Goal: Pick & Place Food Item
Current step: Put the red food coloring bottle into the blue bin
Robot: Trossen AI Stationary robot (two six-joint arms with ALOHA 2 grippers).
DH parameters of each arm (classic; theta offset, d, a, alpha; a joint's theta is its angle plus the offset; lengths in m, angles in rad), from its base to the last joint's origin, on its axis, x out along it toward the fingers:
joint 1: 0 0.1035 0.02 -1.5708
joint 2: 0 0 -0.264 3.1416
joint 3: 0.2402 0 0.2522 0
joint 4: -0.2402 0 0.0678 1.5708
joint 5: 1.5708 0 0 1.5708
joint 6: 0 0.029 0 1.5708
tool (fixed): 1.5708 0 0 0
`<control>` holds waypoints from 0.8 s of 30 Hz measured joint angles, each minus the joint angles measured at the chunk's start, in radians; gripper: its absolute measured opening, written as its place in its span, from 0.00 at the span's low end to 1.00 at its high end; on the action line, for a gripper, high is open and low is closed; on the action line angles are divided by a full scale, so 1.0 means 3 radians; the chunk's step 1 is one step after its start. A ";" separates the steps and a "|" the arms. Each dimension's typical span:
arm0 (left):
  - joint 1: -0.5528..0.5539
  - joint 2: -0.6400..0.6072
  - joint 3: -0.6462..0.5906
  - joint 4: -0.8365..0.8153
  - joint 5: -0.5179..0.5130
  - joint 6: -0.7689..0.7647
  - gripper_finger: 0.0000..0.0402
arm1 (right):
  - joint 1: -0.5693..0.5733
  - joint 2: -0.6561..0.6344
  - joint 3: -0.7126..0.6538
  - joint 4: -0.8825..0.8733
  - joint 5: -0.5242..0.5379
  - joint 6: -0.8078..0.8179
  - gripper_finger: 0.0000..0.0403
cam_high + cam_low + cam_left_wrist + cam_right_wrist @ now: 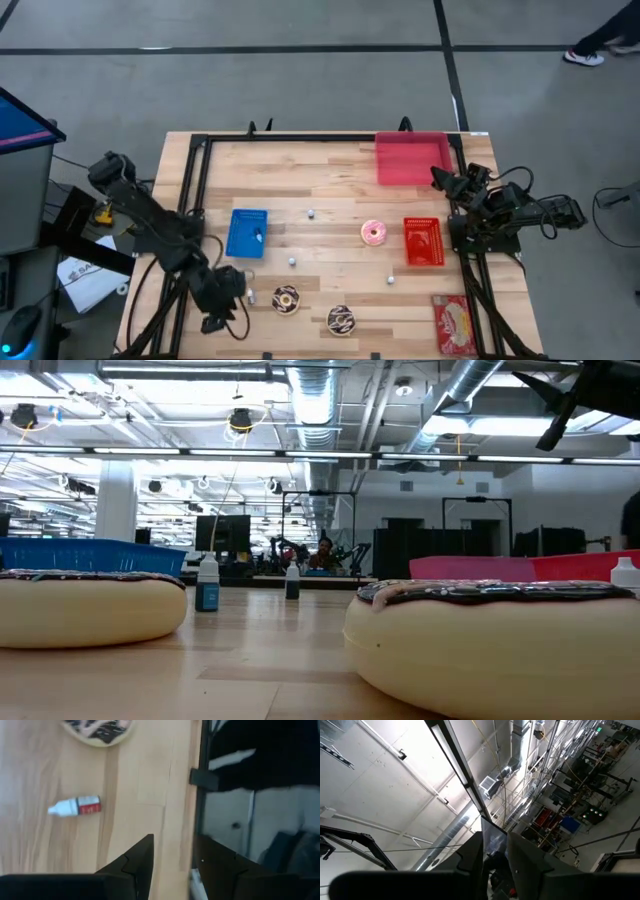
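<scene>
The left pincer (222,312) hangs low over the near left corner of the wooden counter (330,205), its fingers (142,857) parted with nothing between them, just beside a small white bottle (75,806) with a red label that lies on its side; a chocolate donut (286,298) sits close by, a second chocolate donut (340,320) farther along the near edge, and a pink donut (374,233) rests mid-counter beside a red basket (424,241); a blue box (247,232) and a pink tray (412,158) lie beyond; the right pincer (494,851) waits at the counter's right edge, tilted up at the ceiling, fingers nearly together and empty
</scene>
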 joint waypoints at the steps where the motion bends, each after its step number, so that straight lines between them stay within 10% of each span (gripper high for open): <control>1: 0.0001 0.0083 0.0015 -0.0002 -0.0004 0.0149 0.34 | 0.0000 0.0000 0.0000 0.0004 -0.0001 0.0007 0.20; 14: 0.0302 0.0396 0.0071 -0.0112 -0.0366 0.2781 0.34 | 0.0003 0.0000 0.0000 0.0017 -0.0010 0.0087 0.20; 24: 0.0418 0.0561 0.0036 -0.0360 -0.0426 0.3473 0.34 | 0.0003 0.0000 0.0000 -0.0023 -0.0010 0.0124 0.20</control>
